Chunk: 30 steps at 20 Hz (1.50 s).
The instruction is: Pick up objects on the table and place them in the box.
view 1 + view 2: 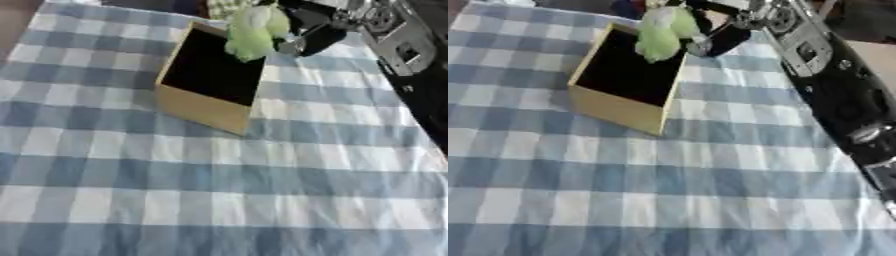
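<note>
The right hand (pixel 724 35), fingers curled on a green plush toy (pixel 662 32), holds it over the open box (pixel 619 107) for dropping in.

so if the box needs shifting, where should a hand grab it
Probably by the near tan wall of the box, coming from the near side: it stands open-topped, so fingers can hook over that rim. The right hand holds the green toy above the far rim.
</note>
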### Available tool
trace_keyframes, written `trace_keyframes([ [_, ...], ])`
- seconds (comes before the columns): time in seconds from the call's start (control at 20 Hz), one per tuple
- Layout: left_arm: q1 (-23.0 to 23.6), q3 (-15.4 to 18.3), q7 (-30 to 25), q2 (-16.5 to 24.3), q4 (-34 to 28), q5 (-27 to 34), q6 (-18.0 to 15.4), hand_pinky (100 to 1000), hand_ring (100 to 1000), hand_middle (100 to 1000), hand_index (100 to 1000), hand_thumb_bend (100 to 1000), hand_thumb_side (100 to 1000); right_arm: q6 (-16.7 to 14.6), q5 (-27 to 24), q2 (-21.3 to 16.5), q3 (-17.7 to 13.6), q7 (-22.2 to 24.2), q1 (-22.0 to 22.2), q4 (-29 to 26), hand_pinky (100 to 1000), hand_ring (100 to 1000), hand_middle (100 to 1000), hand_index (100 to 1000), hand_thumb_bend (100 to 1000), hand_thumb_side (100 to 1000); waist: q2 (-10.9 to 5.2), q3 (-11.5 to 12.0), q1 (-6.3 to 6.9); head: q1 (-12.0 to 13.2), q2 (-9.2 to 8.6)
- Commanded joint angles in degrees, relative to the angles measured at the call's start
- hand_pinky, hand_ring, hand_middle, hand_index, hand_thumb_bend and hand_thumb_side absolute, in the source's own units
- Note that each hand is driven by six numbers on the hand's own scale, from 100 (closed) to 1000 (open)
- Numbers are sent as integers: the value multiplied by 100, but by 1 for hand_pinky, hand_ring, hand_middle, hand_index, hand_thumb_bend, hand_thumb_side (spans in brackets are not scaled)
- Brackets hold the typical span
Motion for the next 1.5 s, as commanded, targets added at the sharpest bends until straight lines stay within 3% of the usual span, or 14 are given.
trace_keyframes([
  [0.05,-110,-17,-37,15,-84,41,-18,400,717,790,641,100,734,-30,166,-16,-8,7,-178,192,454,325,201,366,100,170,-70,27,27,-51,-96],
  [0.5,-197,-31,-69,-9,-84,59,-24,399,719,792,641,100,737,-229,491,236,86,-106,-322,649,492,351,229,398,100,173,45,145,-47,-110,-157],
  [0.8,-201,-35,-85,-13,-84,62,-15,399,720,793,641,100,739,-383,607,251,132,-144,-378,594,558,401,276,449,100,100,65,153,-59,-104,-139],
  [1.05,-199,-45,-115,-25,-84,67,-10,399,721,794,640,100,739,-489,789,256,164,-93,-407,497,571,435,311,492,100,100,58,148,-60,-104,-142],
  [1.15,-195,-43,-121,-27,-84,66,-7,399,721,795,640,100,740,-545,881,248,171,-44,-409,472,641,558,445,639,100,100,52,147,-64,-100,-146],
  [1.4,-182,-43,-146,-36,-84,60,6,399,722,795,640,100,741,-712,1120,240,197,212,-388,378,736,697,570,765,100,100,43,142,-70,-83,-137],
  [1.45,-179,-42,-150,-37,-84,59,8,399,722,796,640,100,740,-741,1150,238,197,295,-383,348,754,724,594,795,100,195,41,138,-70,-78,-130],
  [1.5,-176,-42,-156,-37,-84,57,10,398,722,796,640,100,740,-760,1176,234,192,372,-376,311,757,738,607,808,100,228,40,132,-69,-72,-122],
])
